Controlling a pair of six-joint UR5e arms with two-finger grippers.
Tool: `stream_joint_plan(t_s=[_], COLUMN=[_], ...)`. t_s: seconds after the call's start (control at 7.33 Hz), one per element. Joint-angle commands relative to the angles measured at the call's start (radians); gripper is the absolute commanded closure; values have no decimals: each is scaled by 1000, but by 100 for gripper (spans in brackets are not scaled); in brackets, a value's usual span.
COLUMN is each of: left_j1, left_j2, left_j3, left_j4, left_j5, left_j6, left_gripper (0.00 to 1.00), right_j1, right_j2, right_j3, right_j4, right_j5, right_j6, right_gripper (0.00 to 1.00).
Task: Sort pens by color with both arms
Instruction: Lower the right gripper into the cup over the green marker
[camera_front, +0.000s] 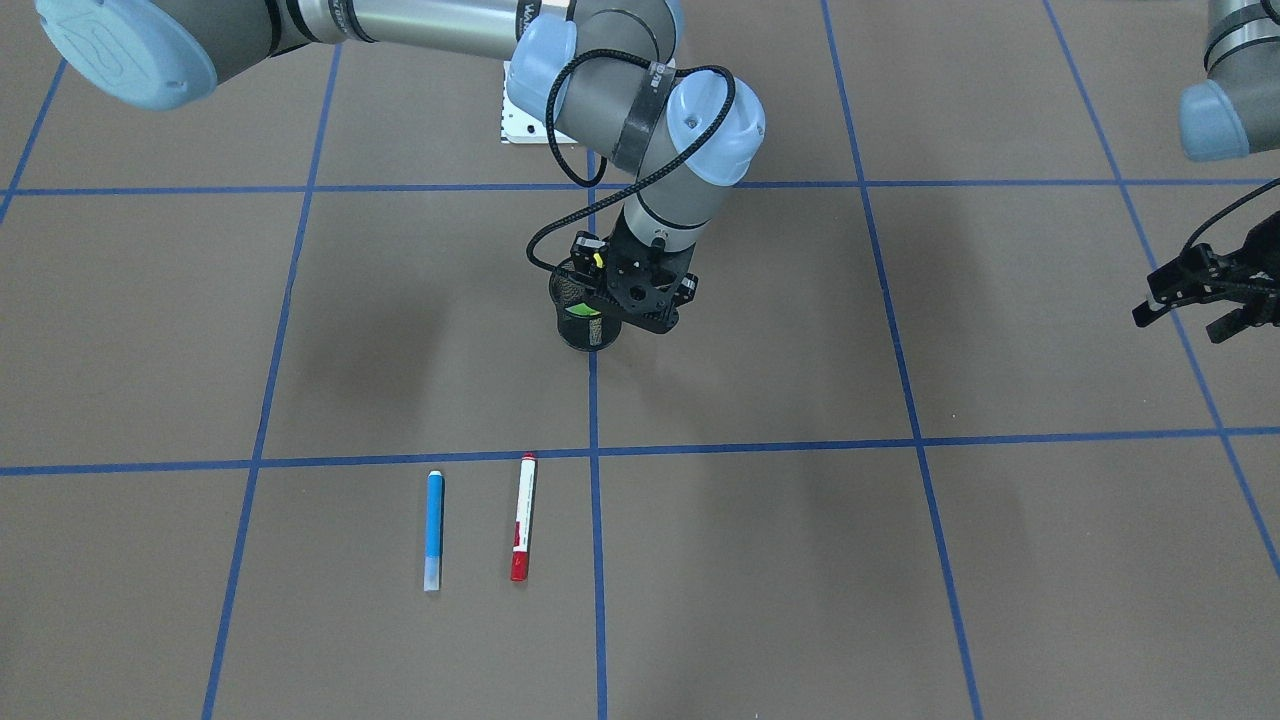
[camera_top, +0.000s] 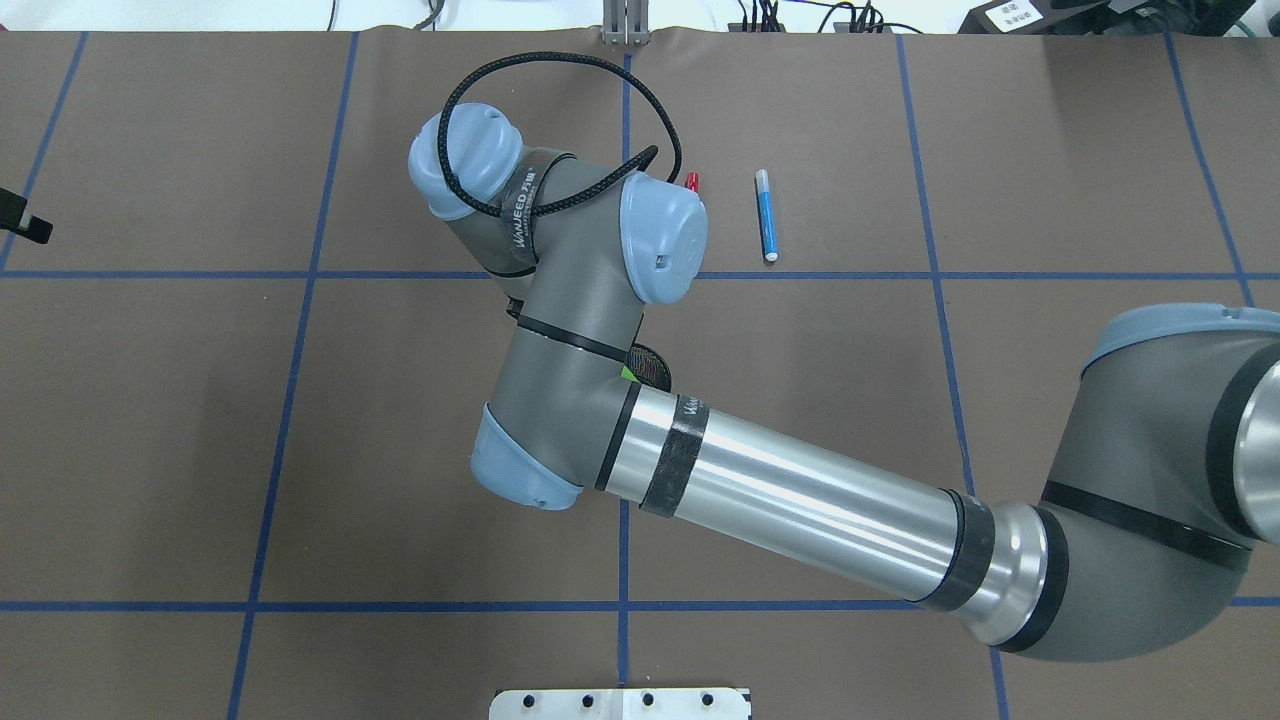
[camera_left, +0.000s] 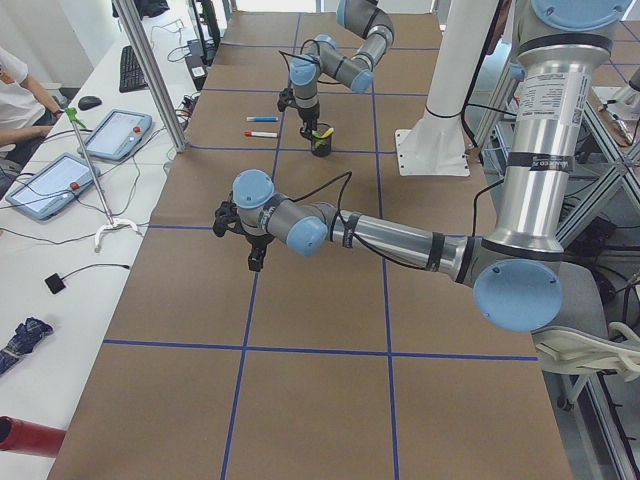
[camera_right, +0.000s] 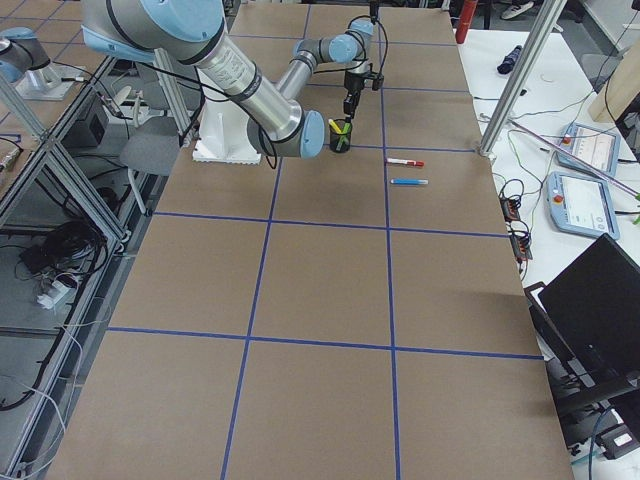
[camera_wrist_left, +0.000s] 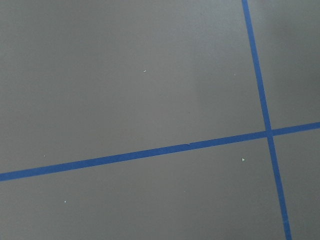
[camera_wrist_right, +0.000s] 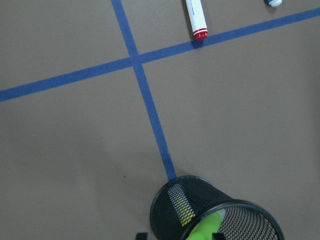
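My right gripper (camera_front: 640, 297) hangs over the mesh cup (camera_front: 588, 325) at centre frame, the green pen (camera_wrist_right: 207, 227) inside, just beneath; I cannot tell how its jaws stand, nor those of the left gripper (camera_front: 1205, 290) at the right edge; the blue pen (camera_front: 434, 528) and red pen (camera_front: 523, 518) lie lower left, parallel, long axes up-down; the right arm is nearer; strap lettering unreadable.

The desk (camera_front: 900, 600) is matte brown, crossed by a grid of blue tape lines (camera_front: 750, 447). The blue pen (camera_front: 434, 530) is bright blue with a pale, translucent end. The red-and-white pen (camera_front: 523, 517) has a white barrel with a red cap and a red tip. The mesh cup (camera_wrist_right: 165, 215) is black wire mesh, and inside it show a lime green pen (camera_wrist_right: 207, 227) and a yellow pen (camera_wrist_right: 182, 207). The right arm (camera_top: 800, 490) is grey and silver with light-blue joint caps and black bands. The left gripper (camera_front: 1180, 325) is black.
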Motion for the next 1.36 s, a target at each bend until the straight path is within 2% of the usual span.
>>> stream_joint_plan(t_s=[0.0, 0.14, 0.27, 0.41, 0.82, 1.09, 1.23], left_j1=[0, 0, 0, 0, 0, 1, 1], left_j2=[0, 0, 0, 0, -2, -3, -2], left_j3=[0, 0, 0, 0, 0, -3, -6], left_j4=[0, 0, 0, 0, 0, -5, -5], left_j5=[1, 1, 1, -1, 1, -1, -1], left_j6=[0, 0, 0, 0, 0, -44, -44], left_gripper=[1, 1, 1, 1, 1, 1, 1], right_j1=[2, 2, 10, 25, 68, 137, 145], right_j2=[-3, -3, -3, -1, 2, 2, 0], right_j3=[4, 6, 38, 87, 266, 418, 452], right_j4=[-12, -21, -58, -129, -278, -293, -279], right_j5=[-1, -1, -1, 5, -3, -12, -68], right_j6=[-1, -1, -9, -29, -38, -38, -35], right_gripper=[72, 80, 95, 100, 100, 100, 100])
